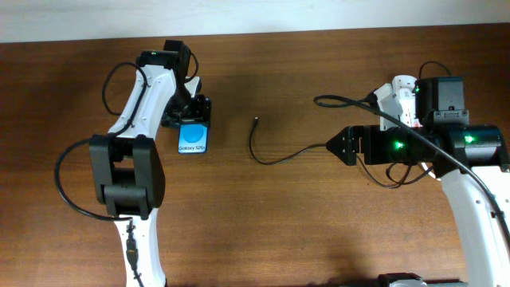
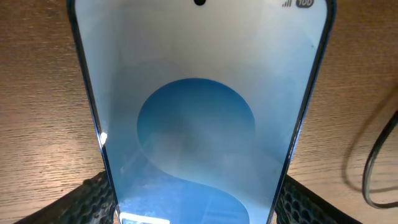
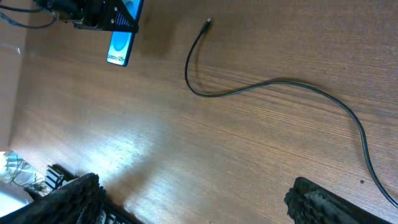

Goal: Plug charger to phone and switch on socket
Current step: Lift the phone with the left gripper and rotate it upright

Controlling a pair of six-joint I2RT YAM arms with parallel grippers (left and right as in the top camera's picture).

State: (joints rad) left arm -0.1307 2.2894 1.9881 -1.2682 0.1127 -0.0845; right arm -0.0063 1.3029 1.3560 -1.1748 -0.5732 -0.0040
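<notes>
Overhead: one phone (image 1: pixel 193 138), one charger (image 1: pixel 272 163), one socket (image 1: pixel 404 96).

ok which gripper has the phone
The left gripper: its fingers press both edges of the phone. The right gripper is open and empty over the table.

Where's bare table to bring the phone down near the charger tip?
Bare wood lies between the phone and the charger, and widely across the table below the cable loop. Crowded: the right end, where the right arm overlaps the socket.
</notes>
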